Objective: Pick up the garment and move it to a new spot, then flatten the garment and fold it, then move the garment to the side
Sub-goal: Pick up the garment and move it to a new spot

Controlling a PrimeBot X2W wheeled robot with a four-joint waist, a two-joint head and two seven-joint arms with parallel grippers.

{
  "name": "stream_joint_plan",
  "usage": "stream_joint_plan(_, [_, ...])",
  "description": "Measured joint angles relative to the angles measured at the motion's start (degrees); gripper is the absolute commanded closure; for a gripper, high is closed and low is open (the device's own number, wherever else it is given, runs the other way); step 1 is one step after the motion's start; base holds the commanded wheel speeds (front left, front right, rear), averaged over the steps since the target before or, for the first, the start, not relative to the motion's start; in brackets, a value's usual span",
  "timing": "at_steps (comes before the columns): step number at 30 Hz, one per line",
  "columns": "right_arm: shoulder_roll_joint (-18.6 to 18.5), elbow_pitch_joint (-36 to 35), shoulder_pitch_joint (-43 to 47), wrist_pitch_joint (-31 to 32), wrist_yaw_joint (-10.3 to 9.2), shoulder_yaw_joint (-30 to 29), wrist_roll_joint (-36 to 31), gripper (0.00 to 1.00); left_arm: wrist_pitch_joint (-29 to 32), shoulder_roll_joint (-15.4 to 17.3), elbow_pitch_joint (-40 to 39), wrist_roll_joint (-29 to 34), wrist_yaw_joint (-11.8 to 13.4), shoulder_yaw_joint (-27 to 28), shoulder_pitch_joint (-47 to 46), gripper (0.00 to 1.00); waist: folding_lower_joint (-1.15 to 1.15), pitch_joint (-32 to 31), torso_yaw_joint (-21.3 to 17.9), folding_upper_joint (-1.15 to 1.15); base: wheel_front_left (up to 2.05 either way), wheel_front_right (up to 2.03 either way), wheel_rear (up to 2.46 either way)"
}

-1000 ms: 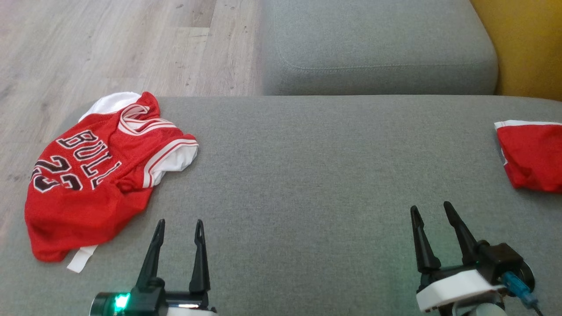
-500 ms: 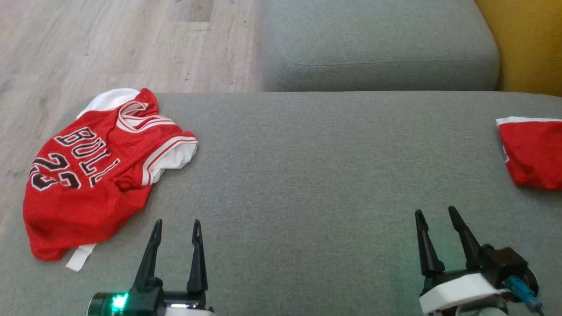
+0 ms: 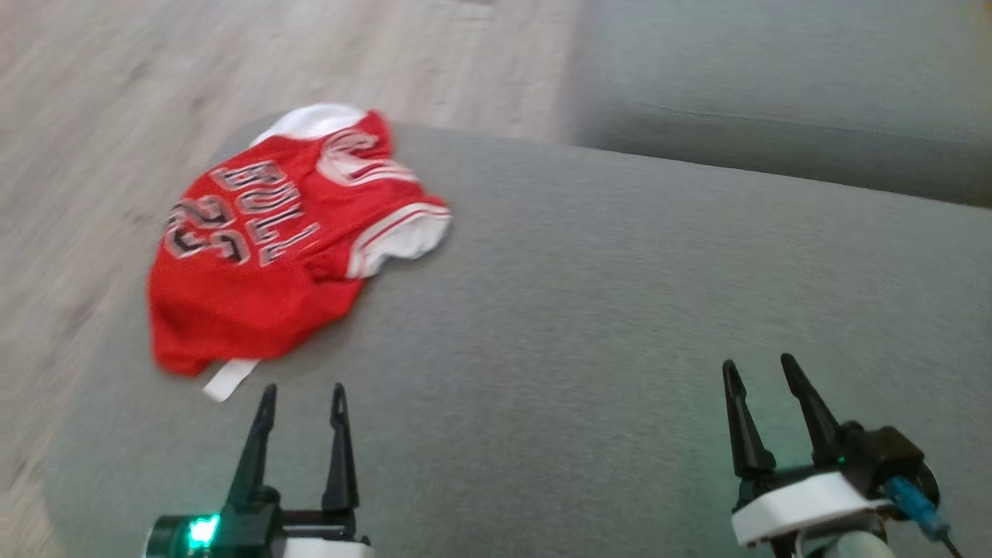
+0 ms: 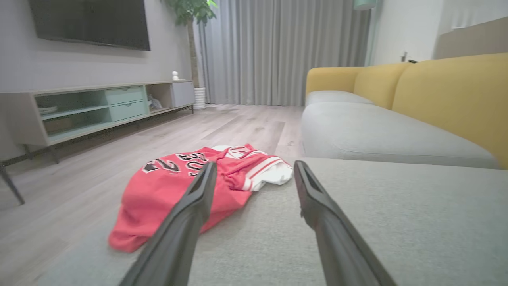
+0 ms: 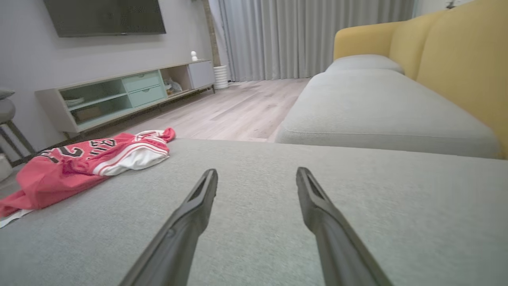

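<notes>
- The jersey (image 3: 263,271), red with white trim, lies crumpled at the far left corner of the grey cushion (image 3: 581,294), next to the wooden floor (image 3: 101,93).
- Its black-and-white print faces up. The head view is blurred, so the letters probably read "BULLS" over a number.
- The left gripper (image 3: 304,389) sits low over the cushion, near the jersey's hem. Its fingers are spread and hold nothing.
- The right gripper (image 3: 758,362) is well apart from the jersey, over bare cushion at the right. Its fingers are also spread and empty.
- A second seat (image 3: 775,85), also grey, lies beyond the cushion, with a yellow backrest (image 4: 448,91) along its right side.
</notes>
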Motion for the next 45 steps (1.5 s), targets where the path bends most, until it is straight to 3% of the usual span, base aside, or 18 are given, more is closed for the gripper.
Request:
stream_joint_plan(7, [0.02,0.05,-1.2,0.0,0.0,0.47,-0.67,0.0,0.0,0.01,-1.0,-0.75,0.96,2.35,-0.05,0.0,0.0,1.47,6.39,0.0,0.0,0.0,0.0])
stream_joint_plan(14, [-0.14,0.01,-1.32,0.0,0.0,0.25,-3.52,0.0,0.0,0.01,-2.53,0.62,-0.1,5.01,-4.87,0.0,-0.01,5.09,8.34,0.0,0.0,0.0,0.0])
stream_joint_plan(17, [-1.29,-0.1,-2.07,0.0,0.0,0.67,-4.31,0.0,-0.01,0.0,-3.09,0.7,-1.07,5.31,-9.17,0.0,0.0,7.16,8.38,0.0,0.0,0.0,0.0])
stream_joint_plan(23, [-7.97,-1.31,-8.08,0.0,0.0,2.19,-5.2,0.0,-0.02,-0.25,-0.69,1.36,-3.63,6.01,-25.42,0.0,0.01,14.75,7.77,0.0,0.0,0.0,0.0])
stream_joint_plan(27, [-11.87,-2.66,-11.17,0.0,0.0,3.11,-5.71,0.0,-0.02,-0.75,7.16,1.05,-5.7,5.17,-33.87,0.0,0.02,20.16,6.84,0.0,0.0,0.0,0.0])
stream_joint_plan(35, [-17.3,-9.99,-14.85,-0.37,0.0,4.03,-5.72,0.0,-0.02,-1.58,25.31,-3.82,-6.66,3.07,-47.23,0.0,0.01,29.38,3.93,0.0,0.0,0.0,0.0])
stream_joint_plan(40, [-18.03,-13.24,-16.53,-0.8,0.0,4.64,-5.91,0.0,2.35,-1.93,42.8,-7.49,-6.35,1.46,-52.32,0.0,0.01,32.62,1.18,0.0,0.0,0.0,0.0])
stream_joint_plan(45, [-17.71,-13.85,-18.35,-0.83,0.0,5.76,-6.65,0.0,1.07,-0.97,51.26,-8.58,-6.24,2.88,-57.55,0.02,-0.01,33.69,-1.76,0.0,0.0,0.0,0.0])
